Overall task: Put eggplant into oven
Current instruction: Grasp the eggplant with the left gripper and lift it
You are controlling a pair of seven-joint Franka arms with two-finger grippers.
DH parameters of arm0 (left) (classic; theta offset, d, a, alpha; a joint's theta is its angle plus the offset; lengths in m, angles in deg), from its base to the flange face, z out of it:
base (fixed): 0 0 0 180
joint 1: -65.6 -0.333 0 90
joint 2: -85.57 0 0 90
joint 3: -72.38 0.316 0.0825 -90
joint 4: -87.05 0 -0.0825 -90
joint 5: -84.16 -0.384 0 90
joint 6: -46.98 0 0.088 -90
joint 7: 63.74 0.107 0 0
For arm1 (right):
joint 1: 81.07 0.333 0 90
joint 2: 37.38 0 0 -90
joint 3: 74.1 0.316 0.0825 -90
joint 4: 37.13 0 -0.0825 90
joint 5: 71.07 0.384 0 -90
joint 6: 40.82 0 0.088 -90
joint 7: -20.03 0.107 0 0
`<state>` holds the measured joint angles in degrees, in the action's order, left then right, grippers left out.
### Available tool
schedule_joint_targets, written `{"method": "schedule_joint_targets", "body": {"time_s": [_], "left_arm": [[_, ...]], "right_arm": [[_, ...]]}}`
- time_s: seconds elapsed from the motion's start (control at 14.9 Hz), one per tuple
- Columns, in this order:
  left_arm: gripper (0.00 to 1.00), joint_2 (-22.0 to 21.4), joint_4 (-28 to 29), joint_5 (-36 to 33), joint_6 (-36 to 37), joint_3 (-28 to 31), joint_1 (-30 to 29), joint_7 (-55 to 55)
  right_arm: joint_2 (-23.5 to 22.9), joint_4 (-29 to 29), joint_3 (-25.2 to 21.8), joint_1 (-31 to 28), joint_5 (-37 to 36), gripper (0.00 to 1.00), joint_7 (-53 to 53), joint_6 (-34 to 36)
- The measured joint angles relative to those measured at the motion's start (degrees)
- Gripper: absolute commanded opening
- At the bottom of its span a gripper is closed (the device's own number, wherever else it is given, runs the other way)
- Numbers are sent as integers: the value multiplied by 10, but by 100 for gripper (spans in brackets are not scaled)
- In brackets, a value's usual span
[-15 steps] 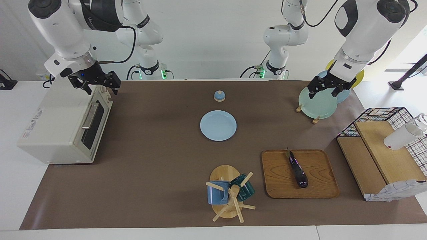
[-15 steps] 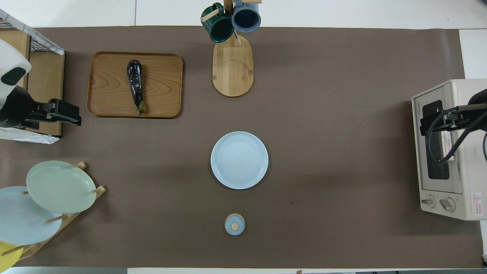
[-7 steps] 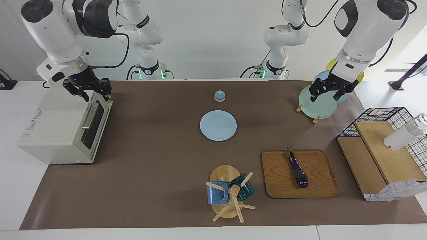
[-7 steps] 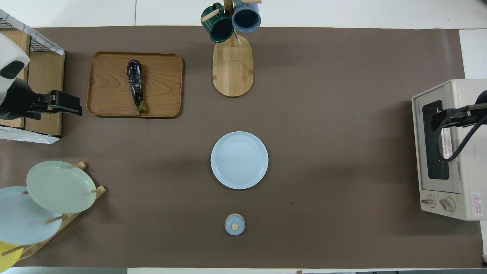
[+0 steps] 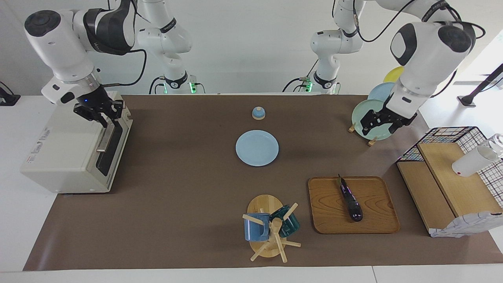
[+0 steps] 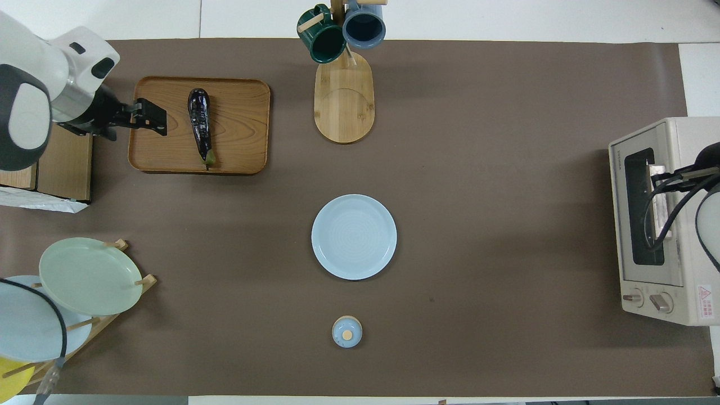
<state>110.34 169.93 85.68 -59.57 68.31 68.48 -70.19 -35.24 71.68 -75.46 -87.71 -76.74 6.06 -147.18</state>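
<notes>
The dark purple eggplant (image 5: 351,199) lies on a wooden tray (image 5: 377,220), its green stem toward the robots; it also shows in the overhead view (image 6: 199,125). My left gripper (image 5: 380,123) is open and empty, up in the air; from above (image 6: 151,116) it is over the tray's (image 6: 242,140) edge at the left arm's end. The cream-white oven (image 5: 67,145) stands at the right arm's end with its dark glass door closed. My right gripper (image 5: 104,117) is nearly shut, down at the upper end of the door's bar handle (image 5: 105,137); in the overhead view (image 6: 659,176) it is over the oven (image 6: 689,270).
A blue plate (image 5: 257,148) lies mid-table, with a small blue bell (image 5: 258,113) nearer the robots. A mug tree (image 5: 271,228) with two mugs stands beside the tray. A plate rack (image 5: 363,112) and a wire-and-wood shelf (image 5: 452,173) stand at the left arm's end.
My left gripper has moved from over the shelf's edge toward the tray. My right gripper has come down from above the oven's top to the door handle.
</notes>
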Motion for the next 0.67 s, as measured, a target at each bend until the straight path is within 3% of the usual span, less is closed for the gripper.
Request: {"method": "schedule_joint_targets", "body": {"time_s": [0.27,0.67], "left_arm": [[100,121,-58,-1,-94,0,18,-2],[100,140,-48,-1,-165,2,15,-2]], "right_arm": [[-12,24,0,-5,-44,0,11,-39],[-13,43,1,-5,-63,0,23,-59]]}}
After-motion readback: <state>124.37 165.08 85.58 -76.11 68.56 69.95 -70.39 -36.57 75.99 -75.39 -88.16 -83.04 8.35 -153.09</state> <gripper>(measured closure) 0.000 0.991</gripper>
